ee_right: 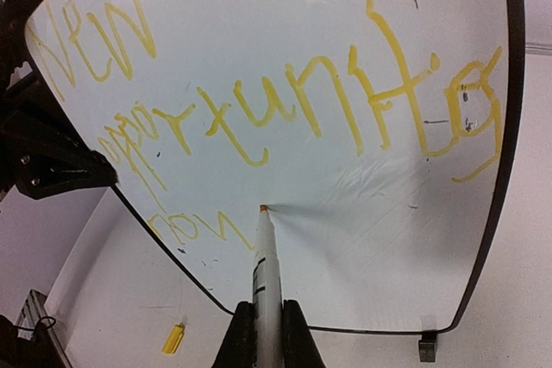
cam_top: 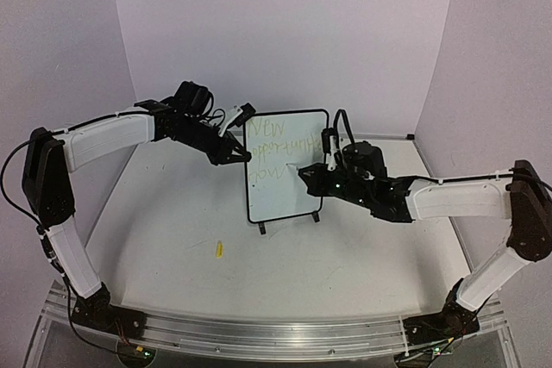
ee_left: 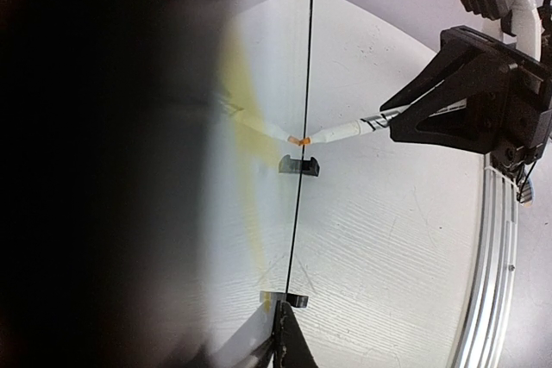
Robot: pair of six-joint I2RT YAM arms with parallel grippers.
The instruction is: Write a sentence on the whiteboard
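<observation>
- Our left tool (cam_top: 244, 157) is closed on the left edge of the whiteboard (cam_top: 289, 200), one finger lying over the front of the frame, and we judge it to be steadying the board for the writing
- A loose yellow cap (cam_top: 219, 249) lies on the surface (cam_top: 172, 213), nearer the arm bases and left of the board, well apart from both tools
- The whiteboard stands upright on its two black feet (cam_top: 261, 228) near the middle of the surface, long axis vertical, with its written face turned toward our arm bases and slightly toward the right arm
- The sentence (ee_right: 259, 118) runs in three yellow lines across that face: "New", then a long word like "opportunities", then a short word low on the left that looks like "now"
- The marker (ee_right: 266, 273) lies roughly level, its long axis running from our right tool to the board, with the orange tip touching the face just right of the third line's last letter
- Our right tool (cam_top: 304, 170) is closed tight on the marker barrel, with only the front part sticking out
- We judge the step in hand to be the third line, late in the task; the next stroke calls for light, even pressure, so the board neither tips back nor slides in the left tool's hold
</observation>
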